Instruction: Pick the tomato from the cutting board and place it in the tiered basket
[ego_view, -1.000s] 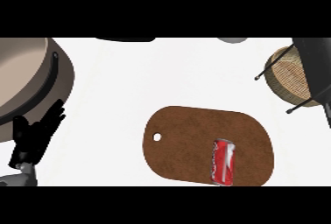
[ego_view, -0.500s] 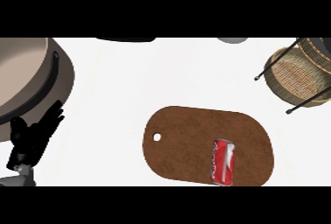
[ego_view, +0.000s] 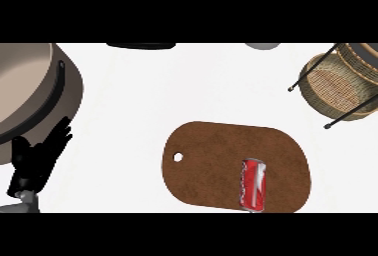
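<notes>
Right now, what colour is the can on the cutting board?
Red with silver ends, seen in the head view: the can lies on the brown cutting board.

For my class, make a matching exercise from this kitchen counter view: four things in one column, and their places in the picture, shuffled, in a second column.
Things:
1. red can
2. tiered basket
3. left hand
4. large pot

Places:
A. upper right corner
B. lying on the brown cutting board
C. upper left
D. lower left edge, fingers straight

Pairs: 1-B, 2-A, 3-D, 4-C
</notes>
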